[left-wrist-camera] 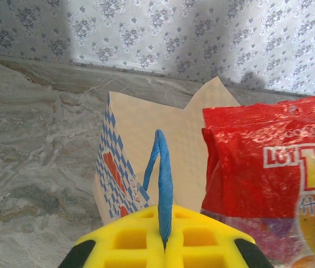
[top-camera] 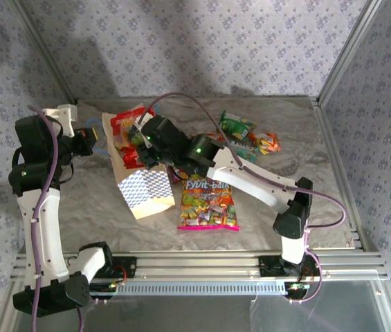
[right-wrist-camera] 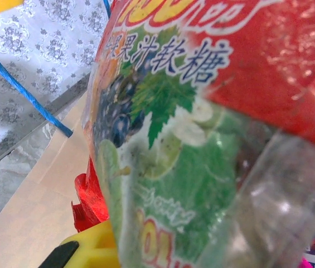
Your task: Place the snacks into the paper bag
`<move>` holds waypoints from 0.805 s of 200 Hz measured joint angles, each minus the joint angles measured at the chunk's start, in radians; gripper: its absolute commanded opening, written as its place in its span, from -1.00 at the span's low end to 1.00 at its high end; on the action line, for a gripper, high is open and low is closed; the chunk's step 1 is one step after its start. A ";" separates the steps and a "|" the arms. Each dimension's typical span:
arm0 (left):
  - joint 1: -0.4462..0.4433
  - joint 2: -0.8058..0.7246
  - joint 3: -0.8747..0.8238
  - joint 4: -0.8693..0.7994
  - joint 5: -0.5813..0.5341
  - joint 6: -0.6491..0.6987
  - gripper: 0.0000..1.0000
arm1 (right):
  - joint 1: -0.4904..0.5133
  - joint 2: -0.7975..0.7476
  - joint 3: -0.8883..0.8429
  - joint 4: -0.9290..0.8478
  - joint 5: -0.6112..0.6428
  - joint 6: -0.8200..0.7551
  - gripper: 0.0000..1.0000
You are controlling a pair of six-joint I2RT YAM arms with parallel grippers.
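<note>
Left hand (left-wrist-camera: 164, 239) closed tight on the paper bag's (top-camera: 144, 191) blue cord handle (left-wrist-camera: 163, 184). Right hand (top-camera: 138, 136) clamped on red packet (top-camera: 123, 127) at the bag mouth, toward the tabletop's (top-camera: 306, 152) far-left corner. Pink multicoloured bag (top-camera: 207, 204) lies mid-tabletop, just beside the paper bag. Green packet (top-camera: 237, 125) near far edge.

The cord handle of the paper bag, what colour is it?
The cord handle is blue; the left wrist view shows it best.

Our tan paper bag (top-camera: 147, 194), blue-white checks, blue cord handle (left-wrist-camera: 164, 184); beside it red packet (left-wrist-camera: 257, 173), pink multicoloured packet (top-camera: 209, 204).
</note>
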 measured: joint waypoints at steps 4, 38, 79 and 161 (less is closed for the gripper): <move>0.000 0.000 0.000 0.000 0.000 0.000 -0.99 | 0.000 0.002 0.000 0.000 -0.002 0.000 -1.00; 0.000 0.000 0.000 0.000 0.000 0.000 -1.00 | 0.000 0.026 0.013 -0.016 -0.024 0.008 -1.00; 0.000 0.000 0.000 -0.004 0.000 0.000 -0.98 | 0.000 0.050 0.057 -0.040 -0.050 0.030 -1.00; 0.000 0.006 0.000 -0.013 0.000 0.000 -0.93 | 0.005 0.075 0.084 -0.118 -0.037 0.064 -0.63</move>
